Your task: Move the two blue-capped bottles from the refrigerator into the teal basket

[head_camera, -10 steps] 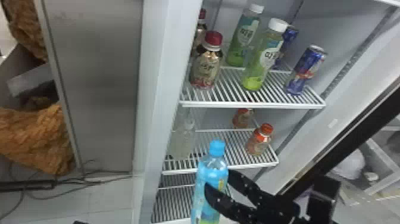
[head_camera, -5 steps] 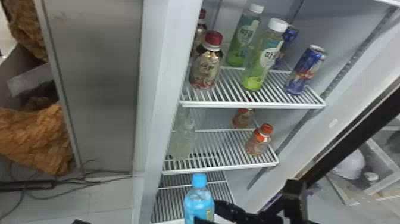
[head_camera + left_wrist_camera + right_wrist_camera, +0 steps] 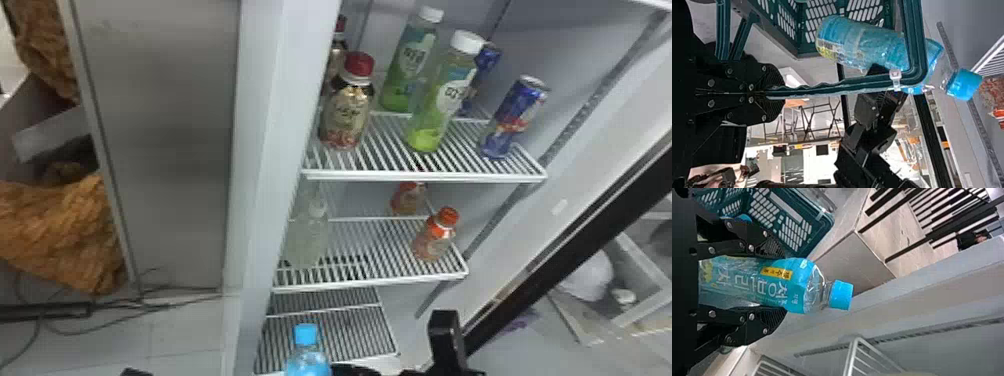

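Your right hand [image 3: 355, 370] is holding a blue-capped bottle [image 3: 306, 356] cap up, a finger on each side, in front of the fridge's lower shelf [image 3: 345, 332]; your left hand [image 3: 775, 93] is clamped round the handle [image 3: 836, 87] of the teal basket [image 3: 822, 227], near the bottle

Seemingly Korean print marks the blue bottle [image 3: 760, 282] and green bottles [image 3: 442, 100].

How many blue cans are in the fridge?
2: front can, right side of the upper shelf; back can, partly behind a green bottle. More may be hidden.
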Robot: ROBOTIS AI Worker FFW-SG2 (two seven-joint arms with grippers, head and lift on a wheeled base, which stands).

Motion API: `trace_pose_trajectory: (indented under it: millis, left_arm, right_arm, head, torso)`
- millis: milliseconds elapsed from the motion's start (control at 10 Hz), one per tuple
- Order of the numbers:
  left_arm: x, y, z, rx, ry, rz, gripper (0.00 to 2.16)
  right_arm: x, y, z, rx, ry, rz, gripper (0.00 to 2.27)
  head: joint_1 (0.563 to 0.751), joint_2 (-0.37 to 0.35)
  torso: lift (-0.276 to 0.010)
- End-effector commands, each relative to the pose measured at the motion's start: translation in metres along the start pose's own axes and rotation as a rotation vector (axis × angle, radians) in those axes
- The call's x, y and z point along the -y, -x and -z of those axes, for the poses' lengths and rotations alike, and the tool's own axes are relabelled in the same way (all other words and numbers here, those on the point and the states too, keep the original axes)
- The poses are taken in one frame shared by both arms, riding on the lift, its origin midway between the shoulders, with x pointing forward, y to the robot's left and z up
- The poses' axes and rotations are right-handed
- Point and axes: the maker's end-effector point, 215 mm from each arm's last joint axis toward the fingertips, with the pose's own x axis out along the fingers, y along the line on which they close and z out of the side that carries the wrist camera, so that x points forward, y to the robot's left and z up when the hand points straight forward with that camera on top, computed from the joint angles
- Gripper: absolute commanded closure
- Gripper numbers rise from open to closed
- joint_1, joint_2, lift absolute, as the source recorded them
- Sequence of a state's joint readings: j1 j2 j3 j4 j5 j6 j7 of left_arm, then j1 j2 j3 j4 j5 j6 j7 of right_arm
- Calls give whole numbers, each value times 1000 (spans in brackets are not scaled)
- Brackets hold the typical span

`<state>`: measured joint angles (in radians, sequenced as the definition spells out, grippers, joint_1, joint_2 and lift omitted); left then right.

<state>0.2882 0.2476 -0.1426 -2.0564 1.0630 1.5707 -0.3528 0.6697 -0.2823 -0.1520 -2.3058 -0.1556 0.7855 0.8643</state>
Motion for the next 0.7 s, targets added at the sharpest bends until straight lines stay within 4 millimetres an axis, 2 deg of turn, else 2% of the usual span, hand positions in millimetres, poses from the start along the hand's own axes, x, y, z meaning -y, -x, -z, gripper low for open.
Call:
trace_pose_trajectory:
  millis: [0, 200, 400, 500, 600]
  left_arm:
    - [0, 0, 1, -1, 2, 1, 1199]
    - [1, 0, 1, 0, 2, 2, 1199]
    - [0, -1, 1, 1, 5, 4, 1199]
    - [2, -1, 1, 2, 2, 5, 1199]
    - [2, -1, 0, 2, 2, 6, 1199]
  right_arm:
    - [6, -2, -5, 15, 22, -7, 493]
    - [11, 4, -17, 57, 67, 10, 312]
    - [28, 26, -59, 181, 202, 95, 292]
    - [42, 41, -74, 236, 244, 157, 292]
    - [51, 51, -79, 275, 256, 207, 292]
  head:
    - [695, -350]
    - [695, -350]
    - [695, -350]
    - [695, -350]
    - [695, -350]
  torso:
    - [-145]
    - [-145]
    - [-145]
    - [-145]
    - [-145]
